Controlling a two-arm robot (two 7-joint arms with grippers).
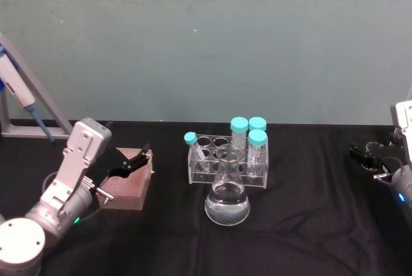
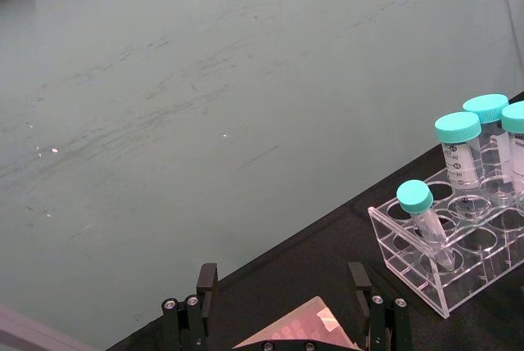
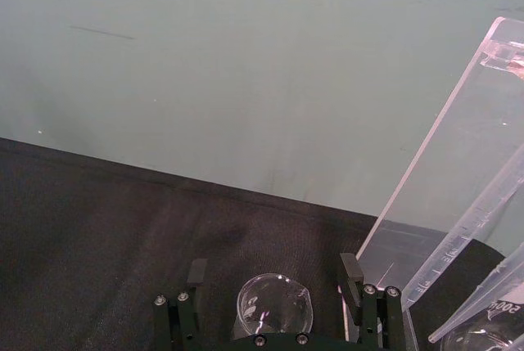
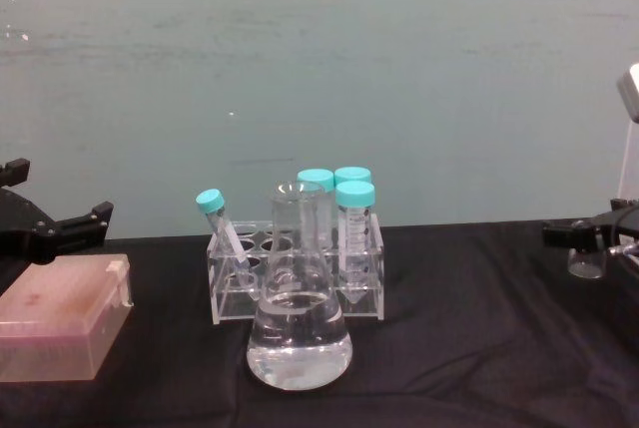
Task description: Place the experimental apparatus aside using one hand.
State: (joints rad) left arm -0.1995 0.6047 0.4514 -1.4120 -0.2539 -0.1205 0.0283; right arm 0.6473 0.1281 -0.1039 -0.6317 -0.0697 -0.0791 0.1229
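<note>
The large conical flask [image 1: 226, 204] with clear liquid stands at the table's middle, just in front of a clear rack [image 1: 206, 163] holding teal-capped tubes [image 1: 257, 144]. At the far right, a small glass beaker [image 3: 274, 306] sits between the spread fingers of my right gripper [image 3: 274, 275], with a gap showing on each side. Beside it leans a tall acrylic stand [image 3: 442, 195] with long clear tubes. The same right gripper [image 4: 581, 234] and beaker [image 4: 586, 262] show at the chest view's right edge. My left gripper [image 1: 140, 157] hangs open over a pink box.
The pink box [image 4: 60, 323] lies at the left under my left gripper [image 2: 282, 281]. A pipette on a grey stand [image 1: 19, 89] is at the far left back. A green wall closes the table's far edge. Black cloth lies bare between flask and right gripper.
</note>
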